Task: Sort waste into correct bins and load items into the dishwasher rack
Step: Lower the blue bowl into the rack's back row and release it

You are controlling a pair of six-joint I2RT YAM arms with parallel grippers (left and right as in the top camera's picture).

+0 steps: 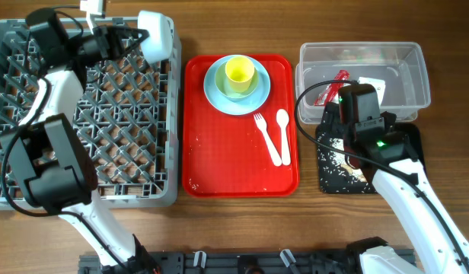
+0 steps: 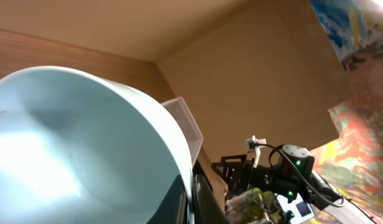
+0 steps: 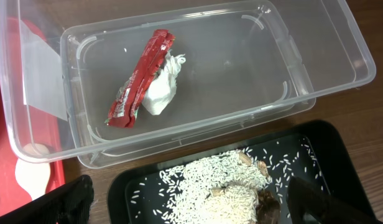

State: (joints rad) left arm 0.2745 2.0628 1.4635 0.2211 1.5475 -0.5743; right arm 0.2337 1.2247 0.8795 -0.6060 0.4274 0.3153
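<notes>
My left gripper (image 1: 135,38) is shut on the rim of a pale blue-green bowl (image 1: 158,34) and holds it over the far right edge of the grey dishwasher rack (image 1: 128,122). In the left wrist view the bowl (image 2: 67,149) fills the left side, with the gripper (image 2: 191,193) on its rim. My right gripper (image 3: 191,208) is open and empty well above the rice scraps (image 3: 222,183) in the black tray (image 3: 341,149). The clear tub (image 3: 316,68) holds the red wrapper (image 3: 138,81) and crumpled white paper (image 3: 163,87). In the overhead view the right gripper (image 1: 355,125) hangs over the black tray (image 1: 330,183).
The red serving tray (image 1: 212,152) lies between the rack and the bins. It carries a light blue plate (image 1: 215,91) with a yellow cup (image 1: 239,72) on it, a white fork (image 1: 265,137) and a white spoon (image 1: 283,133). The clear tub (image 1: 417,68) stands behind the black tray.
</notes>
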